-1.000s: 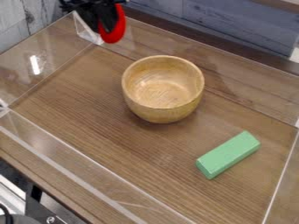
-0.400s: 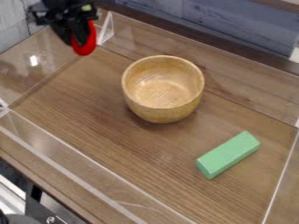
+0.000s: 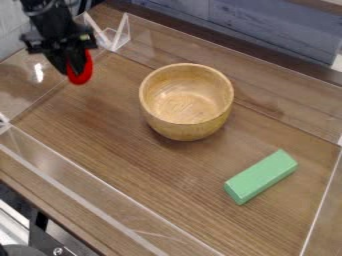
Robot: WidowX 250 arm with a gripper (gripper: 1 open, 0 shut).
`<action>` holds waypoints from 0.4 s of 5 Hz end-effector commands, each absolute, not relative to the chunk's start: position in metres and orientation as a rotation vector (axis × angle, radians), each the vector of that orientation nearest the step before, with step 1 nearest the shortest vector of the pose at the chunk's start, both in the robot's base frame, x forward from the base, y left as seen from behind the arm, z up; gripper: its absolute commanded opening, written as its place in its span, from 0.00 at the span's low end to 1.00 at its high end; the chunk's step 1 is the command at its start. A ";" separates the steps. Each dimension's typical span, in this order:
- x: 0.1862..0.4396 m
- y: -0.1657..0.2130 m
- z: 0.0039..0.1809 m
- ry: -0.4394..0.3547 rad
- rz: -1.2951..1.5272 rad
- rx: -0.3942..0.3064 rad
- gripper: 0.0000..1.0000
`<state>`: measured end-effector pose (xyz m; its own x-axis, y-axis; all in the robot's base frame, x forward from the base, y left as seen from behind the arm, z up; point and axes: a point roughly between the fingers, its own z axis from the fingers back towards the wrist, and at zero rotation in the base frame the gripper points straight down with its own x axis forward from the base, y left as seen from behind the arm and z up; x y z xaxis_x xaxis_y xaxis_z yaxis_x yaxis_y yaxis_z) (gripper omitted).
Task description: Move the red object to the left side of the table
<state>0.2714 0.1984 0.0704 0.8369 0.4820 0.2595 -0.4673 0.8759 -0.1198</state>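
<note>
My claw [image 3: 70, 62] hangs over the far left corner of the surface [image 3: 147, 180], pointing down, its black fingers closed around the red strawberry toy [image 3: 79, 68], which sits just above the wood. The wooden bowl [image 3: 187, 100] stands near the middle, well apart from me. The green block [image 3: 261, 177] lies toward the near right.

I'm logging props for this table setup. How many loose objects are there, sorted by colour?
Red: 1, the strawberry toy, held in the hand above the table's left side
Tan wood: 1, the bowl
Green: 1, the block
Total: 3
</note>
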 end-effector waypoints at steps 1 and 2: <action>0.291 0.203 0.068 -0.323 0.496 -0.006 0.00; 0.294 0.211 0.057 -0.302 0.464 -0.012 1.00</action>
